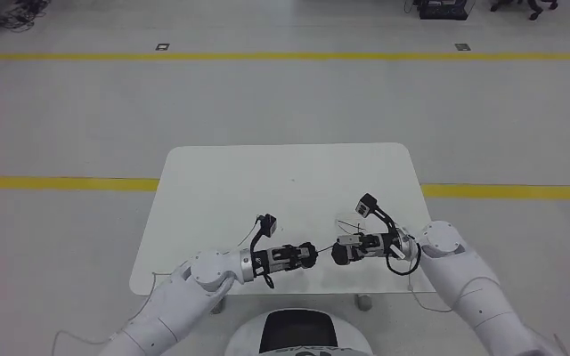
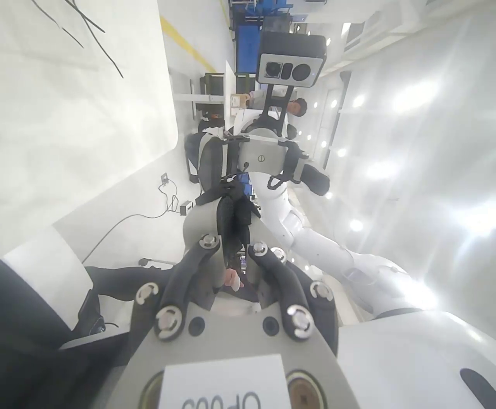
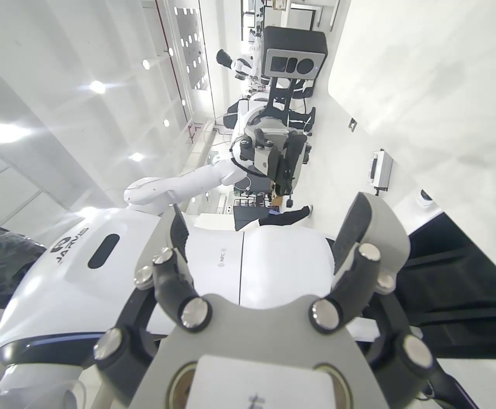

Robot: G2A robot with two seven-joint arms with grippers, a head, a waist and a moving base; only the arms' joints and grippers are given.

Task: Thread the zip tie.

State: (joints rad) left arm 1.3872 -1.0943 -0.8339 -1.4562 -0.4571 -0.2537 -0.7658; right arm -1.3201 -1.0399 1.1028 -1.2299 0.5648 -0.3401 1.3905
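Above the white desk (image 1: 267, 178), the left gripper (image 2: 232, 211) pinched a light, whippy zip tie (image 1: 325, 246), probably best gripped near its tip; the right gripper (image 3: 267, 211) had its fingers (image 3: 354, 224) apart.

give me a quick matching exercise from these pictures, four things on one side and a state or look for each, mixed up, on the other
Things:
1. left gripper
2. right gripper
3. loose zip ties
4. table

States:
a. white, with rounded corners
b. fingers wide apart
c. lying on the tabletop
d. fingers closed together

Pairs: 1-d, 2-b, 3-c, 4-a
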